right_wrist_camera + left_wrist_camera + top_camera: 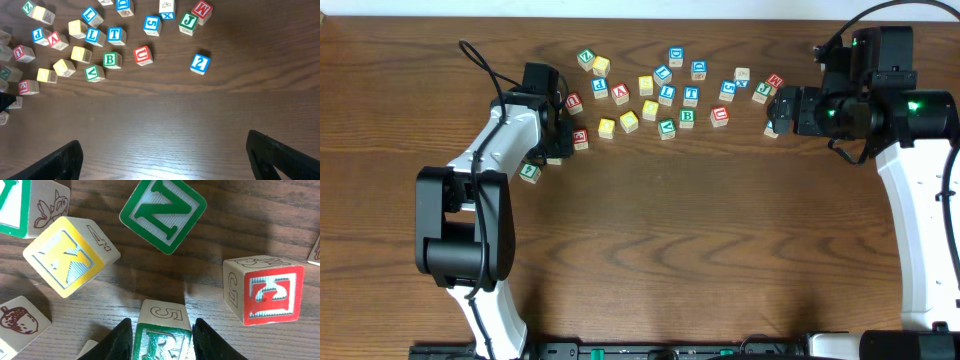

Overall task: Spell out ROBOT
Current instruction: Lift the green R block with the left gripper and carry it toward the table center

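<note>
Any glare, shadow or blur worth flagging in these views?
Overhead: even light, sharp. Left wrist: wide-angle close-up, green R cube cropped between left gripper fingers, shadow beyond it. Right wrist: pale sheen on the table, right gripper fingers dark silhouettes.

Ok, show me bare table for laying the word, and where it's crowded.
Free: the broad strip of table in front of the green B cube and red U cube, between the left arm and right arm. Crowded: the cube cluster behind them, and around the left gripper closing on the green R cube.
</note>
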You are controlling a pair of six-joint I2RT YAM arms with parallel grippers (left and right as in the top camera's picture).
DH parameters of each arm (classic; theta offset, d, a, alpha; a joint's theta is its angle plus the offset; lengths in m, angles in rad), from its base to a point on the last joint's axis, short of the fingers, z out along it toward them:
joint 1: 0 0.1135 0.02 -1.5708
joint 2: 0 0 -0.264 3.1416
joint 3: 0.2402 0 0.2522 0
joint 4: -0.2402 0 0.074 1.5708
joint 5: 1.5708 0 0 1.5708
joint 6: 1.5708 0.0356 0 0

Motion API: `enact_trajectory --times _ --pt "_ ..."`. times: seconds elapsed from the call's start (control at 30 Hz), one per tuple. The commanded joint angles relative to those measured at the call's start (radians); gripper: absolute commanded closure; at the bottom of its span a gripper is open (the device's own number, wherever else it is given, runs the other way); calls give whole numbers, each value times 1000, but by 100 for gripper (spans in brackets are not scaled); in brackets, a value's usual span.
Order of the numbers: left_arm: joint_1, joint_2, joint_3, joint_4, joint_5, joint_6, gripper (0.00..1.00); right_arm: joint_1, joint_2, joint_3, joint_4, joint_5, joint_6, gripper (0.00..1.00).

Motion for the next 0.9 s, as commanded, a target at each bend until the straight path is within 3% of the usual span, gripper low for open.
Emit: enact_trajectory --times 0.0,0.73,0.87 --pt "-3 17 -7 1 -2 9 61 -6 2 12 0 -6 -13 1" --pt "-3 18 -35 18 -2 9 63 -6 2 12 0 -6 -13 1" --pt "-3 18 -37 23 -2 9 67 -6 2 12 0 -5 -13 1"
